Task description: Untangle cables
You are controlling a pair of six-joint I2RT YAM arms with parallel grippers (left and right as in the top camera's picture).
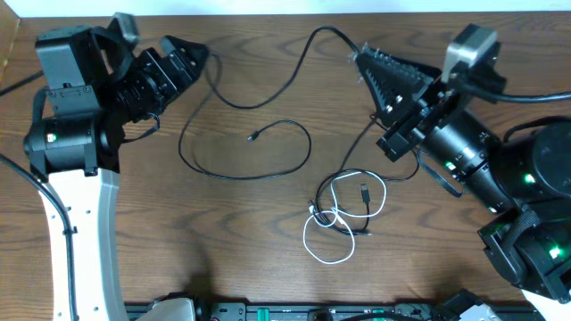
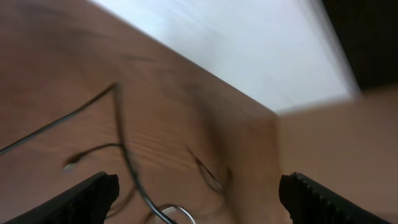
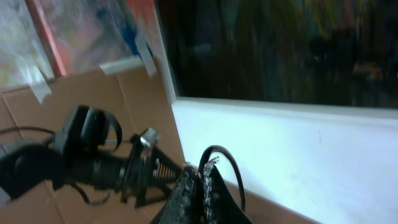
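Two arms reach high toward the far edge of the desk (image 1: 250, 223). The left gripper (image 1: 198, 58) is spread wide and empty. The right gripper (image 1: 360, 55) is clamped on a black cable (image 3: 219, 148).

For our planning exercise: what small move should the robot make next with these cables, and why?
Probably swing the open left gripper toward the black cable, which lies looped with a white cable. The right gripper is shut on that same black cable.
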